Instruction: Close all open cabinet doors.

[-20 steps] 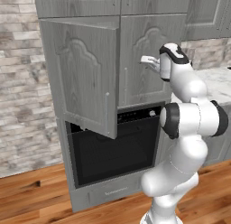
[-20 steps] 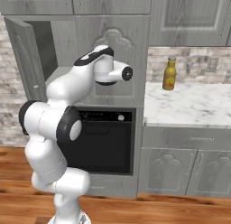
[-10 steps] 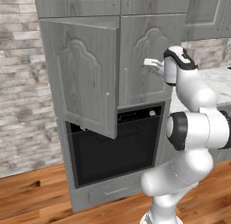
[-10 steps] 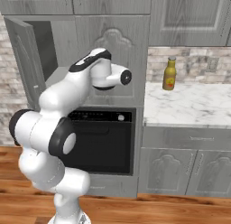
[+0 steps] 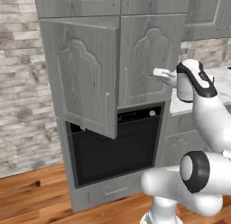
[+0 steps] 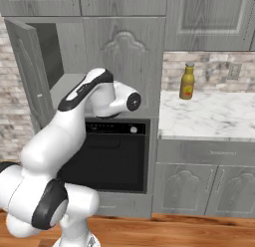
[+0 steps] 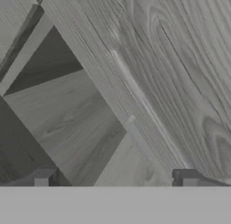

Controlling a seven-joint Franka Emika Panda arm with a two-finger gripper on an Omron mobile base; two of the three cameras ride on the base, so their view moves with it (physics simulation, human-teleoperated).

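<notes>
One cabinet door (image 5: pixel 81 78) stands open, swung out to the left above the oven; in the right base view the same door (image 6: pixel 26 76) shows edge-on beside the dark cabinet inside (image 6: pixel 50 47). Its neighbour on the right (image 5: pixel 151 56) is shut, with a slim bar handle (image 5: pixel 126 81). My gripper (image 5: pixel 158 73) hovers in front of the shut door, pointing left, well clear of the open door. In the hand view the gripper (image 7: pixel 115 180) is open with nothing between its fingertips (image 7: pixel 43 178), and grey wood-grain panels lie close ahead.
A black glass oven (image 5: pixel 115 146) sits below the cabinet. To the right is a marble counter (image 6: pixel 209 116) carrying a yellow bottle (image 6: pixel 187 81). Shut upper cabinets (image 6: pixel 209 17) and lower cabinets (image 6: pixel 184 188) line the wall. The floor (image 5: pixel 31 196) is wood.
My hand has shifted slightly down and to the right in front of the shut door, and the elbow has sunk lower. The open door has not moved.
</notes>
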